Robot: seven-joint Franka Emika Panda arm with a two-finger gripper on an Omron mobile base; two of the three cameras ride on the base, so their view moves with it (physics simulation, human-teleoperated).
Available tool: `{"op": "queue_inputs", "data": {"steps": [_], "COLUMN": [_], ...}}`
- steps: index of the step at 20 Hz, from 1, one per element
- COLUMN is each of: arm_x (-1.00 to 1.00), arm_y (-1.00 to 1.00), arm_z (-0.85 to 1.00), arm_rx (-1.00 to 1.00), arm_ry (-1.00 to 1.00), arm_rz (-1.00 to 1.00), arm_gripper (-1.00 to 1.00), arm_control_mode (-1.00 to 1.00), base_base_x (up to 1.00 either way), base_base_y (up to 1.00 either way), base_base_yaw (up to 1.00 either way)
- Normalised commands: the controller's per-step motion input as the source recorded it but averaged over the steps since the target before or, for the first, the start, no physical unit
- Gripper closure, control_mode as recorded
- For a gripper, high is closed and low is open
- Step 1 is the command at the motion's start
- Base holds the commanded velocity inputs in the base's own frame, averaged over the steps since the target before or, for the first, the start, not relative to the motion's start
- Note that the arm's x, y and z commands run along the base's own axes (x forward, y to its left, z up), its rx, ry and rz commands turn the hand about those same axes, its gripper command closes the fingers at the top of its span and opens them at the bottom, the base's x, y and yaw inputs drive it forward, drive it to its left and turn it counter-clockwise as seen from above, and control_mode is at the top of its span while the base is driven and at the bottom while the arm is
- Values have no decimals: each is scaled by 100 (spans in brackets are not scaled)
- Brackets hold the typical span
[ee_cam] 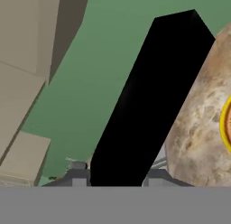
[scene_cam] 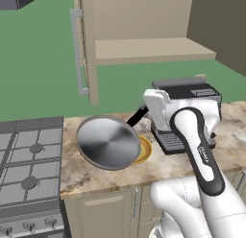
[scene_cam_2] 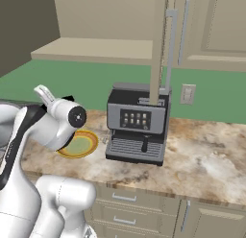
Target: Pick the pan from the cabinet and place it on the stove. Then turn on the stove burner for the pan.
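The silvery pan (scene_cam: 108,143) hangs tilted above the counter, its inside toward the left base camera, just right of the stove (scene_cam: 29,170). Its straight black handle (scene_cam: 136,117) runs up to my gripper (scene_cam: 145,113), which is shut on it. In the hand view the handle (ee_cam: 149,96) stretches away from between my gripper (ee_cam: 118,175) fingertips. The cabinet (scene_cam: 153,50) stands open behind, with a bare shelf and its door (scene_cam: 89,45) swung to the left.
A yellow-rimmed plate (scene_cam: 145,151) (scene_cam_2: 79,145) lies on the marble counter (scene_cam: 96,177), partly under the pan. A black and grey coffee machine (scene_cam: 192,112) (scene_cam_2: 137,124) stands right of it. The stove's knobs (scene_cam: 29,226) line its front edge.
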Motion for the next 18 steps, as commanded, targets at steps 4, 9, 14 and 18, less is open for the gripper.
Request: {"op": "queue_inputs", "data": {"steps": [4, 9, 14, 18], "arm_x": [0, 0, 0, 1], "arm_y": [30, 32, 40, 61], "arm_z": [-25, -25, -21, -26], "arm_rx": [0, 0, 0, 0], "arm_ry": [0, 0, 1, 3], "arm_rz": [8, 7, 3, 0], "arm_gripper": [100, 100, 100, 100], "arm_control_mode": [-100, -100, -100, -100], "base_base_x": [0, 0, 0, 0], "base_base_y": [0, 0, 0, 0], "base_base_yaw": [0, 0, 0, 0]}}
